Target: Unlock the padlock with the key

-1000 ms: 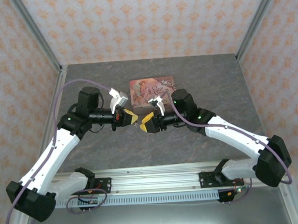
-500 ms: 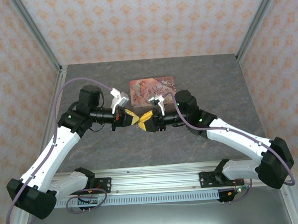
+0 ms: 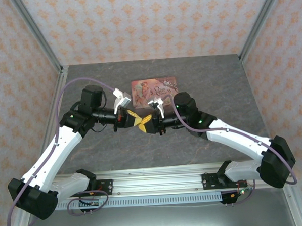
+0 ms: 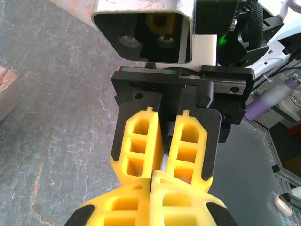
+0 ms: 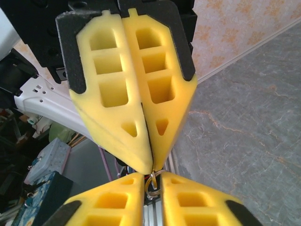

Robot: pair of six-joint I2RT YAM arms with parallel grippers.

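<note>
You're holding the left gripper (image 5: 149, 162) and right gripper (image 4: 164, 165) nose to nose above the table (image 3: 215, 76), probably so the key can line up with the padlock. Left is pinching fully closed, right is squeezing narrow on a small metal loop (image 5: 153, 184), can't tell if it's shackle or key head

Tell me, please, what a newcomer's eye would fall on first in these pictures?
The left gripper and right gripper meet tip to tip above the middle of the table, yellow jaws almost touching. In the right wrist view a small metal ring sits right where the tips meet. Behind them lies a pink illustrated tin.
</note>
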